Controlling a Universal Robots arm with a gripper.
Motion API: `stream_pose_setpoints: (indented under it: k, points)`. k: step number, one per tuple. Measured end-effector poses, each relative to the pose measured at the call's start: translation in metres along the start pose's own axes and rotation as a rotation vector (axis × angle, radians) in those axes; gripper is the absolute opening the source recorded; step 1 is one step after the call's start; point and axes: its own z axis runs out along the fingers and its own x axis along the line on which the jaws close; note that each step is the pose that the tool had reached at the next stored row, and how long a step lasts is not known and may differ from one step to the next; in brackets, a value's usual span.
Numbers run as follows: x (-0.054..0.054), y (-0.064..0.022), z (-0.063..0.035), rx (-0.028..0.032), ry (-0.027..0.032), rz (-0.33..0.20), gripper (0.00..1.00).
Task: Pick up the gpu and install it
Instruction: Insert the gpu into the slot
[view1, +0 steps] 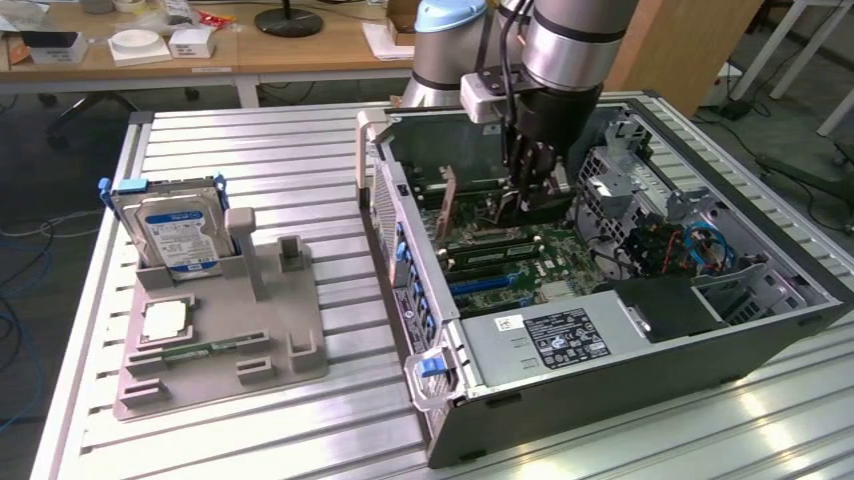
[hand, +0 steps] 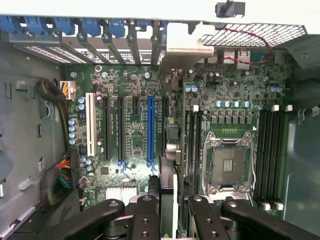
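My gripper reaches down into the open computer case and is shut on the gpu. The thin black card stands on edge just above the motherboard. In the wrist view the gpu shows edge-on between the two black fingers of the gripper. Its silver bracket stands clear of the row of rear slot covers. The card hangs beside the blue expansion slot, on the side toward the processor socket. Whether it touches a slot I cannot tell.
On the exterior view's left, a grey fixture holds an upright hard drive, a processor chip and a green memory stick. Inside the case are a power supply, drive bays and cables. Cable bundles lie beside the board.
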Motion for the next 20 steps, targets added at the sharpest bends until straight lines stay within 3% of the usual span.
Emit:
stream_pose_setpoints:
  k: [20]
  points:
    - [0.0091,0.0061,0.0076,0.0,-0.0001,-0.001,0.27]
